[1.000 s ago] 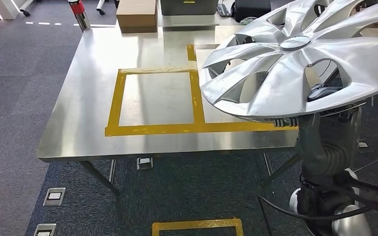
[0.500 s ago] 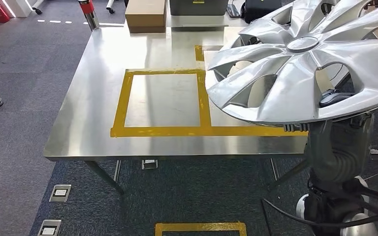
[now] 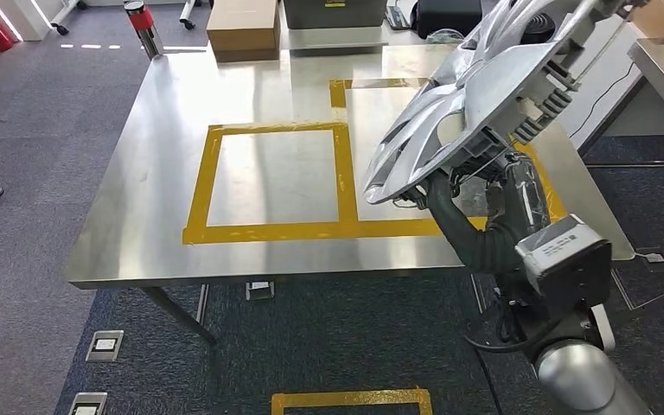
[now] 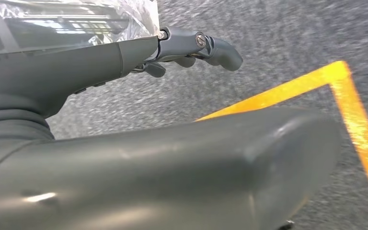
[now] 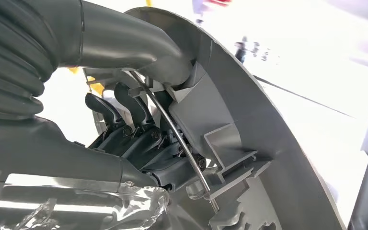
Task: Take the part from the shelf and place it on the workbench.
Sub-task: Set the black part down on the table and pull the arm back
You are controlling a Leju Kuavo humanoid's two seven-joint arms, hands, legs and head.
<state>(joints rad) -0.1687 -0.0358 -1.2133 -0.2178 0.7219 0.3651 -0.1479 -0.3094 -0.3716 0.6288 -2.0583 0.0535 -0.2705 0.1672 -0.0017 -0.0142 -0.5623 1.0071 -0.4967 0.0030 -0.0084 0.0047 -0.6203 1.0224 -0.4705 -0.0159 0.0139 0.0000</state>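
Hubcap (image 3: 467, 95), silver and many-spoked, hung steeply tilted above the right-hand taped square of the steel workbench (image 3: 164, 225), clear of its surface. Right hand (image 3: 450, 186) gripped it at its lower rim, dark fingers (image 5: 124, 112) curled through the back of the rim against its wire ring. Left hand (image 4: 191, 45) hung over grey carpet beside yellow floor tape (image 4: 354, 120), fingers loosely curled, holding nothing.
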